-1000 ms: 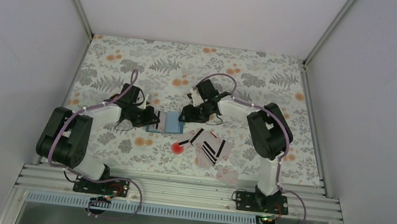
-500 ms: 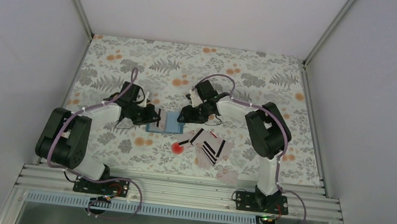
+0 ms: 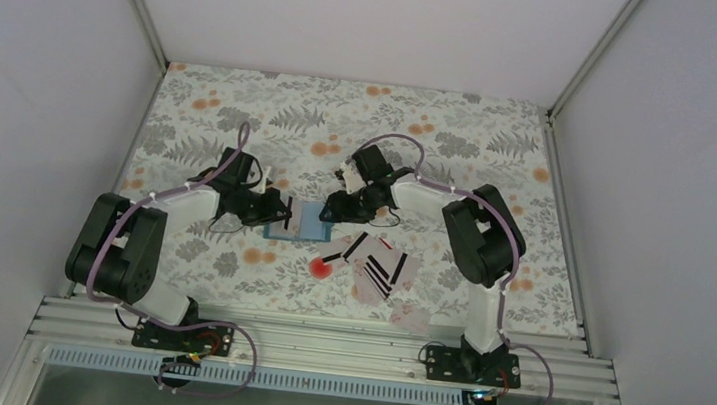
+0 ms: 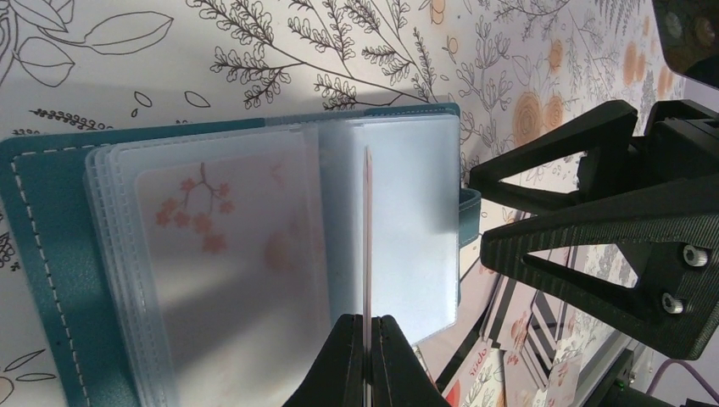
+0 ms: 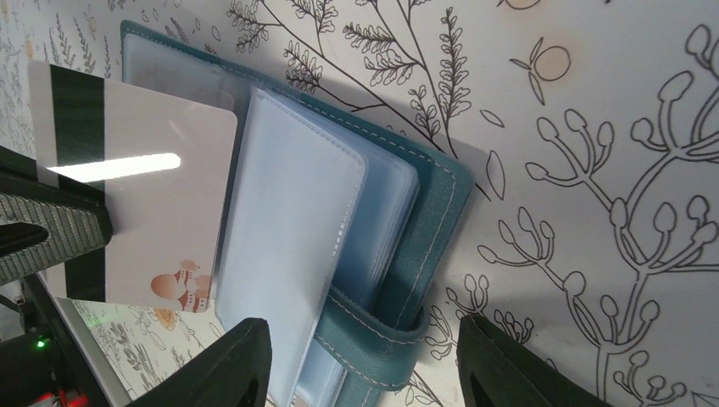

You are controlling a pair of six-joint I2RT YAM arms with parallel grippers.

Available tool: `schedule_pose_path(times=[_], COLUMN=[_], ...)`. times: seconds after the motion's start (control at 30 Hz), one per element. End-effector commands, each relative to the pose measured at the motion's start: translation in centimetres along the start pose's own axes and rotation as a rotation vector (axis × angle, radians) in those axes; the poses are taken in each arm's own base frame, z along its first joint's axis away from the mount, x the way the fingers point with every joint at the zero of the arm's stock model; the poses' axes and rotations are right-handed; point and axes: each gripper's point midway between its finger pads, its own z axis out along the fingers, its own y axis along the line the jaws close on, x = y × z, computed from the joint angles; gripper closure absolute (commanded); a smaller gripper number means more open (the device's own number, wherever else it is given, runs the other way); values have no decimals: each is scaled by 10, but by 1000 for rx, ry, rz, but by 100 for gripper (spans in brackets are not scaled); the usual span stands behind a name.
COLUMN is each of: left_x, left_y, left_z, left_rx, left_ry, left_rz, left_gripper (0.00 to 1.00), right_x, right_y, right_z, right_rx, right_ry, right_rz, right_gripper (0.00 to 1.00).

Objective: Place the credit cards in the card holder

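The blue card holder (image 3: 310, 222) lies open on the flowered table, its clear sleeves (image 4: 254, 254) fanned out. My left gripper (image 4: 367, 337) is shut on one pale credit card (image 4: 367, 229), seen edge-on, standing upright over the sleeves. In the right wrist view this card (image 5: 161, 212) shows a black stripe and rests against the edge of a sleeve. My right gripper (image 5: 365, 373) is open, its fingers (image 5: 242, 360) straddling the holder's closing tab (image 5: 373, 339) without closing on it. Several more credit cards (image 3: 380, 263) lie loose to the holder's right.
A round red spot (image 3: 321, 267) marks the cloth just in front of the holder. One card (image 3: 411, 317) lies apart near the table's front edge. White walls enclose the table on three sides. The two grippers face each other closely across the holder.
Hardly anything: the left gripper still pinches its card over the holder, and the right arm's elbow has drifted slightly left.
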Motion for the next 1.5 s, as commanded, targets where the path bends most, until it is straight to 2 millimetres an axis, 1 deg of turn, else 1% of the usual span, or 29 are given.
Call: schedule_pose_path(times=[0.0, 0.17, 0.33, 0.5, 0.63, 0.8, 0.97, 1.07, 1.2, 1.47], left_x=[-7, -4, -10, -7, -1, 2, 0, 0, 3, 3], left_y=[-5, -2, 5, 4, -2, -2, 1, 7, 9, 7], left_z=[0, 2, -3, -4, 1, 5, 5, 3, 3, 6], left_rx=[25, 18, -53, -45, 10, 29, 6, -31, -38, -15], left_ry=[-13, -2, -15, -6, 15, 28, 21, 15, 19, 24], left_rz=[31, 29, 50, 44, 41, 34, 25, 13, -4, -13], left_gripper=[98, 98, 98, 98, 98, 97, 98, 98, 98, 98], right_x=[9, 10, 13, 14, 14, 13, 15, 15, 15, 16], right_y=[-10, -10, -11, -12, -12, -12, -13, -13, -13, -13], right_z=[14, 15, 14, 16, 17, 18, 19, 19, 19, 22], right_rx=[19, 17, 18, 17, 15, 12, 12, 12, 13, 7], right_ry=[36, 38, 39, 43, 46, 47, 53, 52, 55, 66], right_rz=[6, 12, 14, 17, 19, 19, 22, 22, 23, 22], right_gripper=[44, 44, 44, 43, 43, 44, 44, 44, 44, 44])
